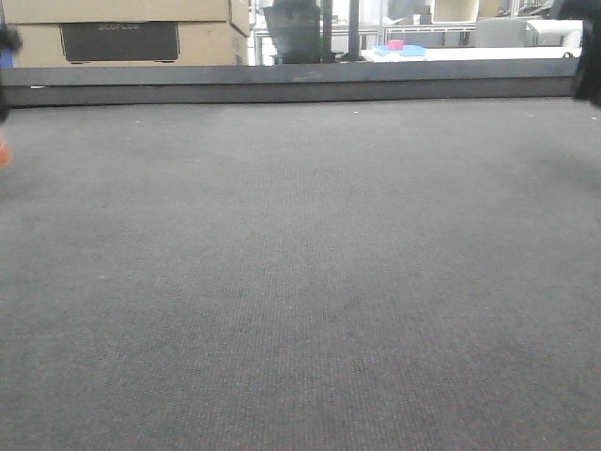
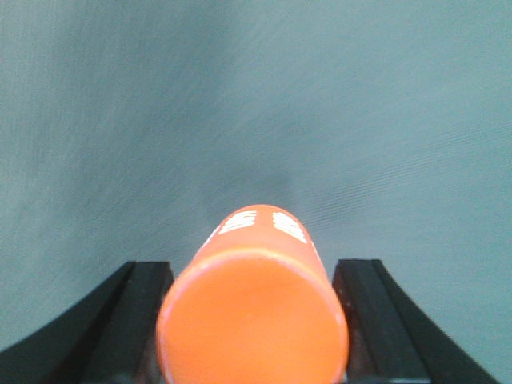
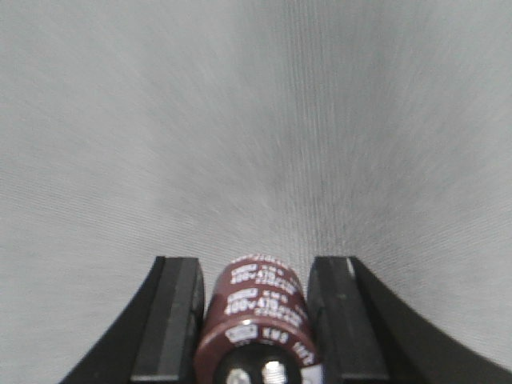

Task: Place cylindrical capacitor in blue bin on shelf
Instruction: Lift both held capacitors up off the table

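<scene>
The cylindrical capacitor (image 3: pixel 256 308) is dark maroon with white print and metal terminals facing the camera. My right gripper (image 3: pixel 254 262) is shut on it, a black finger (image 3: pixel 172 320) pressed on each side, above the grey mat. My left gripper (image 2: pixel 252 268) is shut on an orange cylinder (image 2: pixel 252 320) with white print, also above the mat. In the front view only an orange sliver (image 1: pixel 3 150) shows at the left edge and a dark part of the right arm (image 1: pixel 590 56) at the right edge. Only a sliver of the blue bin shows at the far top left, and the shelf is out of view.
A grey mat (image 1: pixel 300 282) fills the front view up to a dark raised rear edge (image 1: pixel 282 85). Behind it stand cardboard boxes (image 1: pixel 122 33), and a white surface with small blue and pink items (image 1: pixel 402 47).
</scene>
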